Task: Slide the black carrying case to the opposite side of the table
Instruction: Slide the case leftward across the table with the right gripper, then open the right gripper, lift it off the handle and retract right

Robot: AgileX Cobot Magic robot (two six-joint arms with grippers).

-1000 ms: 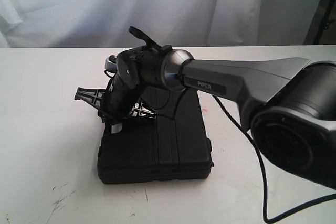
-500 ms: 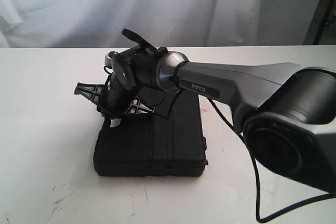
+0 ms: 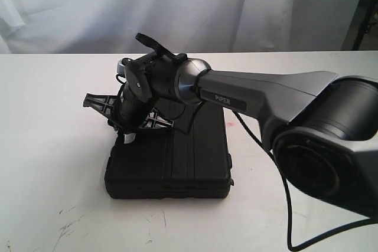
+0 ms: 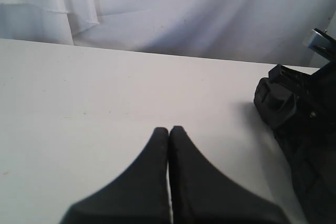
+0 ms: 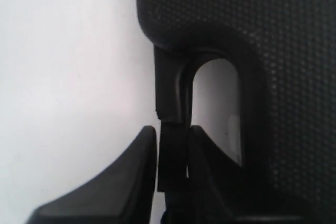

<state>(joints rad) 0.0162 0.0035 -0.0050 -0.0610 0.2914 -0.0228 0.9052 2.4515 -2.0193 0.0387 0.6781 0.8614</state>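
Grey arm with white "PIPER" lettering, glossy black joints, thin black cable, matte black right tool.

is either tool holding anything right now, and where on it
The right tool is loosely around the bar of the case's cut-out handle. The left tool is shut on nothing.

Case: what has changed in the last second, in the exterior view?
The case slid a little to the left with the right arm, mostly in the first half second. It stays flat on the table, and the arm's jaws are loosely around its handle.
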